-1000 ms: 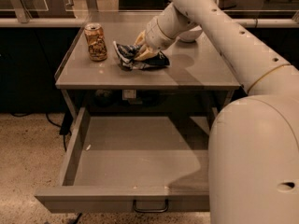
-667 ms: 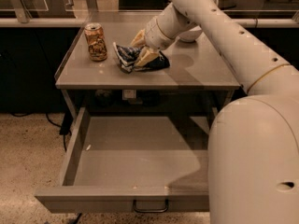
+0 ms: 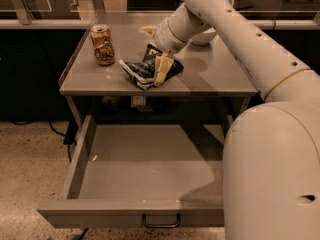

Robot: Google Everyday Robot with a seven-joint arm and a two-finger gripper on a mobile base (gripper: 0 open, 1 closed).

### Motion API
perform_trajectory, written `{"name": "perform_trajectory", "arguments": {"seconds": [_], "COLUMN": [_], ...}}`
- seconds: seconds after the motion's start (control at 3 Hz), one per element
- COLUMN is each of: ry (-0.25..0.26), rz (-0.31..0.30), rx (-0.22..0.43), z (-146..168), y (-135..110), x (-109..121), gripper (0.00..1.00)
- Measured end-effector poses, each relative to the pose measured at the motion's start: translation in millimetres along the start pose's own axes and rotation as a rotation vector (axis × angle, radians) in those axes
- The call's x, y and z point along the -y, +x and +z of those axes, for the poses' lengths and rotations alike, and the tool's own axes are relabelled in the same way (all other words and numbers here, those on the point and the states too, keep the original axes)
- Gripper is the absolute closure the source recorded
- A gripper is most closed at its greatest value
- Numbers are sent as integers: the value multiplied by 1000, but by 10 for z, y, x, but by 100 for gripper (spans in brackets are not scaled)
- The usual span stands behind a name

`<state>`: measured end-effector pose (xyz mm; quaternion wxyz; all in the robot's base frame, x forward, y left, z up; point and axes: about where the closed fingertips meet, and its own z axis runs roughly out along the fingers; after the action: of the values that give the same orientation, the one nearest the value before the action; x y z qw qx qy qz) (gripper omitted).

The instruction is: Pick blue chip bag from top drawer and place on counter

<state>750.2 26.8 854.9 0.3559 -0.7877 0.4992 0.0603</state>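
The blue chip bag (image 3: 142,70) lies crumpled on the counter (image 3: 215,76), left of centre near the front edge. My gripper (image 3: 154,50) reaches down over the bag from the right. It is open: one tan finger (image 3: 161,69) rests against the bag's right side and the other (image 3: 147,30) stands well behind it. The top drawer (image 3: 90,214) is pulled fully out below the counter, its inside bare, with the dark bar handle (image 3: 161,220) at the front.
A tan patterned drink can (image 3: 102,45) stands upright on the counter's left part, a short way left of the bag. My white arm and base (image 3: 270,174) fill the right side, overlapping the drawer's right end. Speckled floor lies at the left.
The gripper's fingers have spread apart around the bag. The bag now rests lower, nearer the counter's front edge. The can and the drawer have not moved.
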Motion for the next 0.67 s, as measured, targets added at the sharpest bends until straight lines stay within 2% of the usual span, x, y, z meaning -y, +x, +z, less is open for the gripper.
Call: {"name": "perform_trajectory", "arguments": {"seconds": [0.33, 0.67], "ry": [3, 12], "rz": [1, 7], "rx": [13, -1], "z": [0, -113], "y": [5, 29], "x": [27, 85], "gripper": [0, 0]}}
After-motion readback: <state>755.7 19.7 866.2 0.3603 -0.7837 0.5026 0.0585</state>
